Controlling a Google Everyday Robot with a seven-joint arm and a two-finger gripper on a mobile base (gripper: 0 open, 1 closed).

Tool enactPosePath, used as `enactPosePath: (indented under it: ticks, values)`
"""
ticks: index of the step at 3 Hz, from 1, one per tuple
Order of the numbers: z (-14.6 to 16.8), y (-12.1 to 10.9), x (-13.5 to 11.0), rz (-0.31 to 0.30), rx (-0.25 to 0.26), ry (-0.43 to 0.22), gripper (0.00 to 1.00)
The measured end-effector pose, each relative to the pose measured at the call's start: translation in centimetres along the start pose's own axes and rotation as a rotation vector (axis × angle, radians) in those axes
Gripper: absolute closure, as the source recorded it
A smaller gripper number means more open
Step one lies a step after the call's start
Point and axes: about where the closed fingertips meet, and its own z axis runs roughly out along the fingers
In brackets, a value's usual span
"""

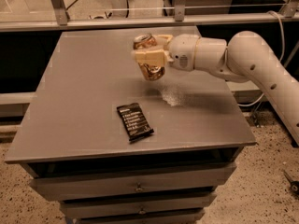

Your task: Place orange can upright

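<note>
- The grey cabinet top [70, 101] lies below the orange can [153, 72], which appears to hang clear above the middle rear of the surface.
- The robot arm [252, 59] reaches in from the right.
- The gripper [150, 57] is clamped across the can's waist.
- The can's long axis is near vertical with a slight lean, silver end up, so setting it down likely means going straight down.
- The near finger covers the middle of the label, and the far one is hidden.
- A black packet [134, 121] lies flat, well apart from the can towards the front.

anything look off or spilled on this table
One thing: a pale shiny patch on the grey table, right of centre; I cannot tell what it is. The orange can is clamped in the gripper above the table, slightly tilted. The black packet lies flat near the front.
</note>
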Motion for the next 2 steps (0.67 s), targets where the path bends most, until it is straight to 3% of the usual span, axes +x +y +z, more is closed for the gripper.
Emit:
enactPosePath:
  ticks: [1, 2]
  values:
    - [-2.4, 0.6, 1.9, 0.023, -0.007, -0.025, 0.85]
    - [-3.8, 1.0, 3.5, 0.034, -0.015, -0.049, 0.62]
